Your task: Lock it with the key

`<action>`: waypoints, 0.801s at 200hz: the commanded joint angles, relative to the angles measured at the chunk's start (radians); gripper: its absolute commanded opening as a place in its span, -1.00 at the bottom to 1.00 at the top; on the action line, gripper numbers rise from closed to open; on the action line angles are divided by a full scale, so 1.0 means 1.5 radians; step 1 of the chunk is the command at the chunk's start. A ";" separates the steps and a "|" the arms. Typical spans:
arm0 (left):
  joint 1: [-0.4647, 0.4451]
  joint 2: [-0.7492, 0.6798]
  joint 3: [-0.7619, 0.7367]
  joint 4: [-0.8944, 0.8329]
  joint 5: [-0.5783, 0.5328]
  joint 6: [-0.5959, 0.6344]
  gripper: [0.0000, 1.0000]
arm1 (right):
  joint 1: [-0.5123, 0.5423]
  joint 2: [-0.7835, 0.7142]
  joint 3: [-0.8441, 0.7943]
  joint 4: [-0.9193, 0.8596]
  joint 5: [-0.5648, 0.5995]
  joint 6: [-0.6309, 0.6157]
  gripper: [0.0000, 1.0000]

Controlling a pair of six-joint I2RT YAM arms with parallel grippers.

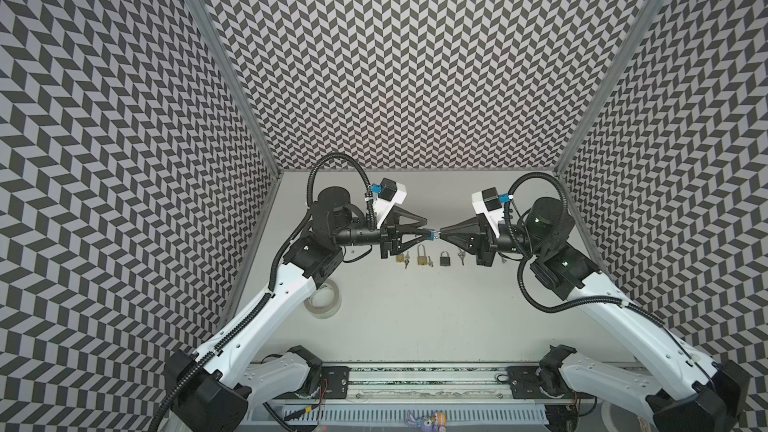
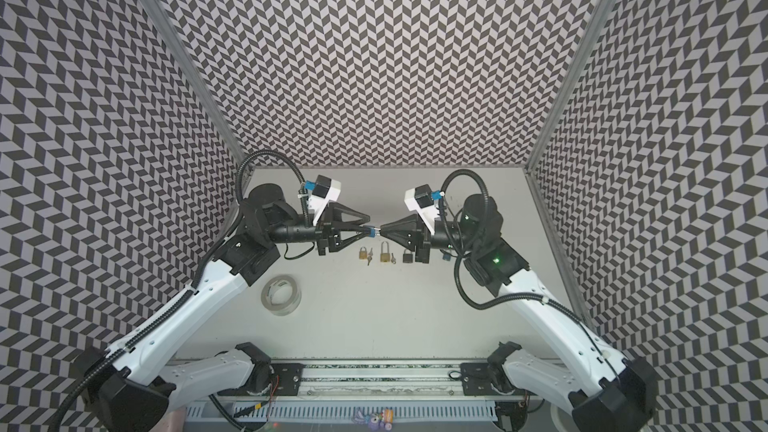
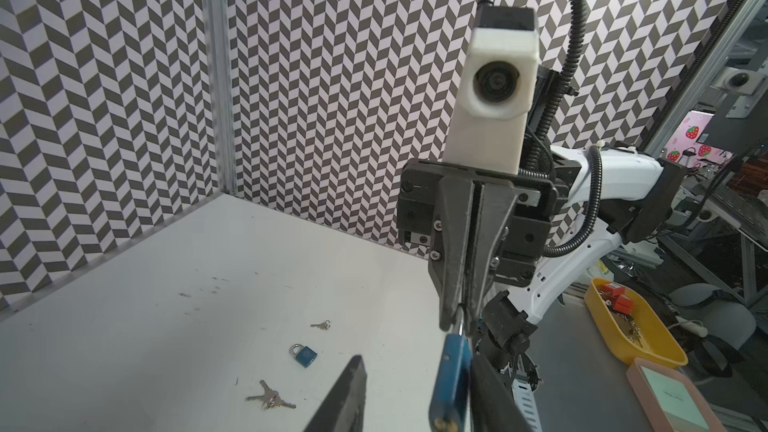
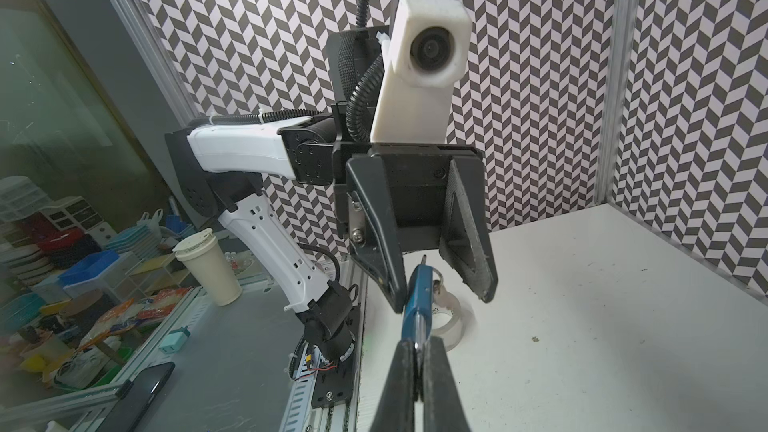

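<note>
Above the white flat bench (image 1: 415, 317), at 12 o'clock from the row of brass and black padlocks (image 1: 422, 260), a small blue metal padlock (image 3: 452, 367) is held in the air. Its silver loop (image 3: 460, 328) is pinched by the shut right jaws. The left jaws are spread open around it. Locking is likely still to be done.

Both my arms rise from the base and bend inward, wrists level, claws pointing at each other almost tip to tip. My left gripper (image 1: 428, 228) stands with jaws spread apart; my right gripper (image 1: 443, 233) is pinched tight.
</note>
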 commanded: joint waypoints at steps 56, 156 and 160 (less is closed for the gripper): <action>-0.020 0.012 0.022 -0.014 0.034 0.019 -0.94 | 0.002 -0.009 0.022 0.014 -0.004 -0.020 -1.00; -0.111 0.037 0.018 -0.002 0.020 0.036 -1.00 | 0.035 0.009 0.008 0.066 -0.004 -0.007 -1.00; -0.115 0.039 0.015 0.005 0.017 0.032 -1.00 | 0.043 0.014 0.009 0.064 -0.003 -0.012 -1.00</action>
